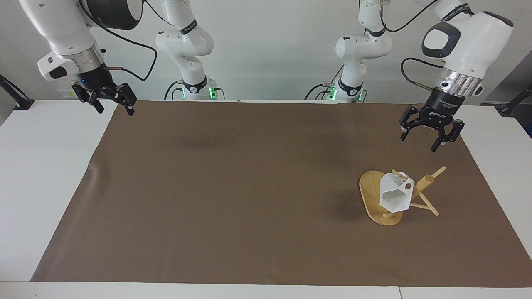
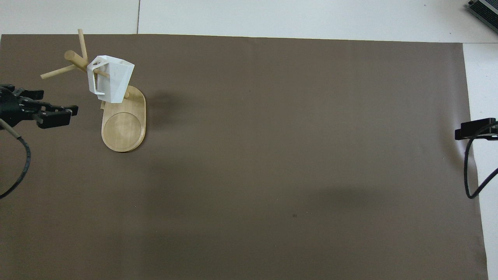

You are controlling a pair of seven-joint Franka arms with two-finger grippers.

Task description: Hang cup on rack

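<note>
Cup (image 1: 395,195) hangs by its handle on a peg of the rack (image 1: 376,198), which stands on the brown mat (image 1: 232,187) toward my left arm's end. My left gripper (image 1: 424,138) hovers over the mat, spread wide and empty. My right gripper (image 1: 112,104) waits over the mat's edge at its own end, fully spread and empty.

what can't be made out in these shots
- Overhead view: right claw is cut off by the picture's edge; only its tip and cable show.
- Overhead view: left claw shows, its arm cut off by the edge.
- Both views: the cup covers part of the rack, so how far the peg passes through the handle is unclear.
- Facing view: the cup hides where post meets base.
</note>
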